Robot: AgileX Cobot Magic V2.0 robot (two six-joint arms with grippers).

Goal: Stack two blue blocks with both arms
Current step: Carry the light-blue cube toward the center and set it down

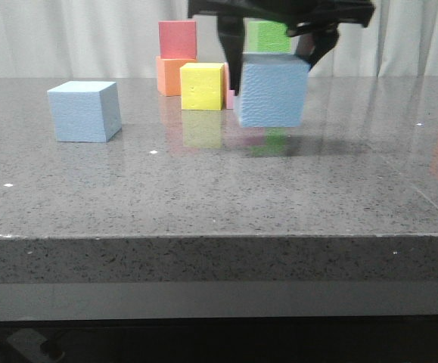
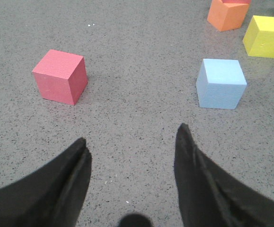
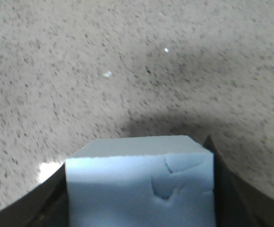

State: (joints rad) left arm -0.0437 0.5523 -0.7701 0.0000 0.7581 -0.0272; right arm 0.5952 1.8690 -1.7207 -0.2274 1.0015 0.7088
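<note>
Two sky-blue foam cubes [image 1: 85, 111] [image 1: 272, 91], pebbled; a yellow cube [image 1: 202, 86], orange cube [image 1: 169, 76], red cube [image 1: 177, 38], green cube [image 1: 268, 35]; speckled grey counter [image 1: 219, 189]; black gripper [image 2: 132, 146].

There are 2 light blue blocks. The first blue block [image 1: 85, 111] [image 2: 220, 83] sits flat on the grey table, on the left side. The second blue block [image 1: 272, 91] [image 3: 141, 187] hangs tilted above the table, well apart from the first, with a jigsaw mark on its face.

The setting looks like a robotics test lab: a grey speckled stone tabletop [image 1: 219, 189] carries only coloured foam cubes [image 1: 202, 86] (practice props), with a plain white curtain [image 1: 67, 38] closing off the far side.
</note>
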